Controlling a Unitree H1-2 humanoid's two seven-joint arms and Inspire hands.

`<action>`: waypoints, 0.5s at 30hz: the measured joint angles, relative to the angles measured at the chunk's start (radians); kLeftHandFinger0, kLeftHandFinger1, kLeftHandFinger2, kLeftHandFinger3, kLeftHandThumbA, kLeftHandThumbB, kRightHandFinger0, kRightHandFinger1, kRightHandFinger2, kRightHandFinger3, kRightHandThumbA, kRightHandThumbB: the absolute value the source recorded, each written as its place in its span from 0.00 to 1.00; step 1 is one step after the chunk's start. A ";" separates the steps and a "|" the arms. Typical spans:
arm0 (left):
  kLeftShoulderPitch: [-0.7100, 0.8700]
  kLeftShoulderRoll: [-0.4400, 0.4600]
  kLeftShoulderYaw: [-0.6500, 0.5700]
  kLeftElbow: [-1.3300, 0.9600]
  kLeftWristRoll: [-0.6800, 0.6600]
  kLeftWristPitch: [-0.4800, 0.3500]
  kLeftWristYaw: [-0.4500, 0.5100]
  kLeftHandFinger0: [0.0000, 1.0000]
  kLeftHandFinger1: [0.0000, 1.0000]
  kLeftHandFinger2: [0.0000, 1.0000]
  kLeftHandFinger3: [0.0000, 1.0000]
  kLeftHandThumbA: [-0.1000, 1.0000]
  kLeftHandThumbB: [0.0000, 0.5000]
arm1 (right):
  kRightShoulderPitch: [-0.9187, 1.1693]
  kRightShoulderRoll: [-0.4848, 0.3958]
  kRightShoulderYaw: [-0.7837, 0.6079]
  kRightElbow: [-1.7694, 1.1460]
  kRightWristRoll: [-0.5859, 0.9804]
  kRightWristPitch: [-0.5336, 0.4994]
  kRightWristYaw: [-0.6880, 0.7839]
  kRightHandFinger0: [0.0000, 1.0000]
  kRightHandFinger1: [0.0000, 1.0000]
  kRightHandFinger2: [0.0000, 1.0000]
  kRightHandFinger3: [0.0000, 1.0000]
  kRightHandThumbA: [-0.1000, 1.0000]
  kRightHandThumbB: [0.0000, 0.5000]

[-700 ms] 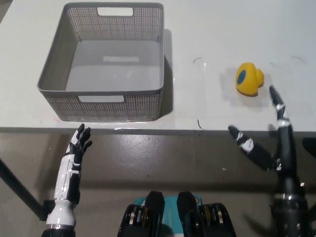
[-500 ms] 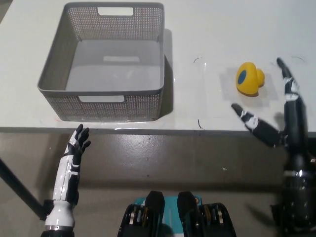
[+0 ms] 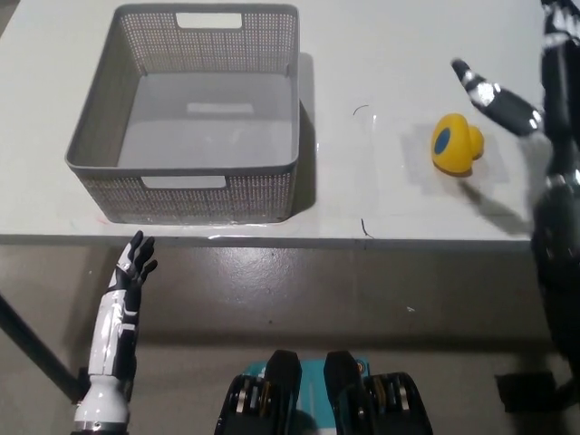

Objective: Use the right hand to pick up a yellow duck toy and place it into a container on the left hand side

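White worktop (image 3: 390,208) fills the upper part of the frame. A grey mesh basket (image 3: 186,186) stands directly on it at upper left, empty. A yellow duck toy (image 3: 456,143) lies at upper right, well apart from the basket.

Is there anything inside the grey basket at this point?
Nothing shows inside the grey basket: only its bare pale floor. The near wall hides a thin strip of floor behind it. The yellow duck toy sits outside, on the table.

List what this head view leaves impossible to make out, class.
1. Right hand: cut off by the top-right edge, so its grip state is unclear.
2. Yellow duck toy: too small to show its face.
3. Basket: near wall hides part of its floor.
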 measured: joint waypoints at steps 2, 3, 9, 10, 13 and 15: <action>0.006 0.002 0.001 -0.002 0.000 -0.002 0.000 1.00 1.00 1.00 1.00 1.00 1.00 | -0.059 -0.006 0.026 0.090 -0.013 0.015 0.002 1.00 1.00 1.00 1.00 0.88 1.00; 0.009 0.004 0.001 -0.003 0.000 -0.002 0.000 1.00 1.00 1.00 1.00 1.00 1.00 | -0.103 -0.009 0.046 0.164 -0.017 0.024 0.004 1.00 1.00 1.00 1.00 0.87 1.00; 0.014 0.011 0.001 -0.005 0.001 -0.003 0.000 1.00 1.00 1.00 1.00 1.00 1.00 | -0.267 -0.007 0.115 0.483 -0.022 0.045 0.010 1.00 1.00 1.00 1.00 0.88 1.00; 0.015 0.011 0.002 -0.006 0.002 -0.003 0.000 1.00 1.00 1.00 1.00 1.00 1.00 | -0.292 -0.004 0.127 0.536 -0.022 0.049 0.011 1.00 1.00 1.00 1.00 0.88 1.00; 0.021 0.012 0.003 -0.012 0.002 -0.003 0.000 1.00 1.00 1.00 1.00 1.00 1.00 | -0.375 0.014 0.163 0.709 -0.020 0.057 0.011 1.00 1.00 1.00 1.00 0.87 1.00; 0.023 0.014 0.005 -0.018 0.002 -0.003 0.000 1.00 1.00 1.00 1.00 1.00 1.00 | -0.414 0.025 0.182 0.797 -0.018 0.059 0.011 1.00 1.00 1.00 1.00 0.86 1.00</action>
